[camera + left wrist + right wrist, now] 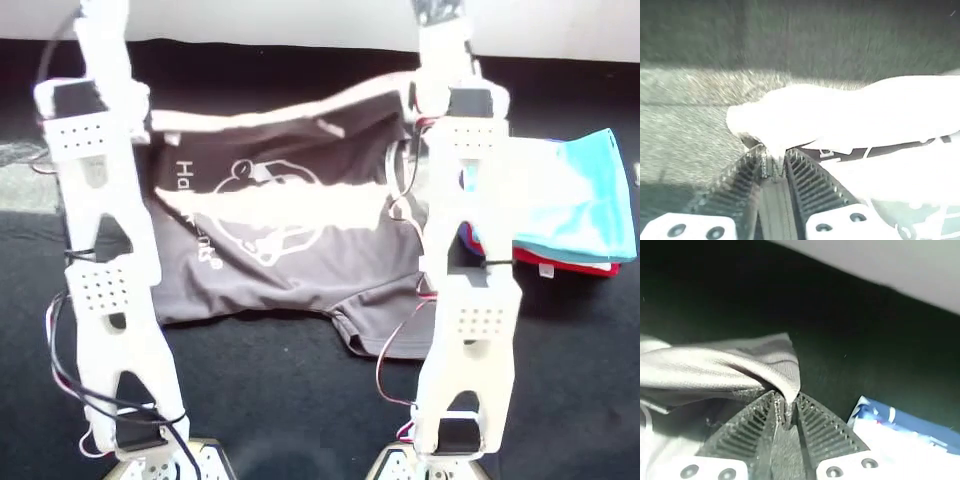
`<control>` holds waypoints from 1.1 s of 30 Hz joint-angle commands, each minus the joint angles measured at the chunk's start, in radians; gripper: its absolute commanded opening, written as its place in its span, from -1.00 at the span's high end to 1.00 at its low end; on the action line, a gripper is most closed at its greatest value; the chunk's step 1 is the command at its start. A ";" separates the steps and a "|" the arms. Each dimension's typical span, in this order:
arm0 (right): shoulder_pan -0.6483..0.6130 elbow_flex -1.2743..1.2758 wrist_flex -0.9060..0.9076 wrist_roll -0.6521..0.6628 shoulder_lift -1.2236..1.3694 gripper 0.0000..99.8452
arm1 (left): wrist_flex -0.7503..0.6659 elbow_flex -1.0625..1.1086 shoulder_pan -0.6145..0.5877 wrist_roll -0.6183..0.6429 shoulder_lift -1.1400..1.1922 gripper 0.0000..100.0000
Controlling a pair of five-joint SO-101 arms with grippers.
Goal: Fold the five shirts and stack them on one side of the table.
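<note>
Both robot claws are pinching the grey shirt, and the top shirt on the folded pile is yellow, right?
Not quite. The top shirt on the folded pile is light blue, not yellow, as the high view shows. Both claws, left gripper and right gripper, do pinch the grey shirt.

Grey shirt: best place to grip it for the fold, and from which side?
Probably its far edge, at the two corners, coming from the near side over the cloth. The grey shirt hangs spread wide between the two grippers, so a pinch at each end should keep that edge straight. The left hand and right hand are shut on those corners, with the edge raised between them.
</note>
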 commanded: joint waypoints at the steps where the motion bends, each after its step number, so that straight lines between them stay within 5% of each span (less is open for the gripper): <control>1: -0.001 -0.062 0.067 0.005 0.018 0.99 | 0.017 -0.041 0.018 -0.005 0.024 0.98; 7: 0.004 -0.140 0.286 0.008 -0.005 0.99 | 0.178 -0.042 0.016 -0.005 0.024 0.98; 13: -0.001 -0.315 0.581 0.008 -0.031 0.99 | 0.195 0.025 -0.025 -0.005 -0.004 0.98; 23: 0.022 -0.308 0.619 0.003 -0.076 0.99 | 0.189 0.700 0.001 -0.031 -0.484 0.98; 33: -0.018 0.673 0.550 0.003 -0.753 0.99 | 0.189 1.141 -0.005 -0.126 -0.708 0.98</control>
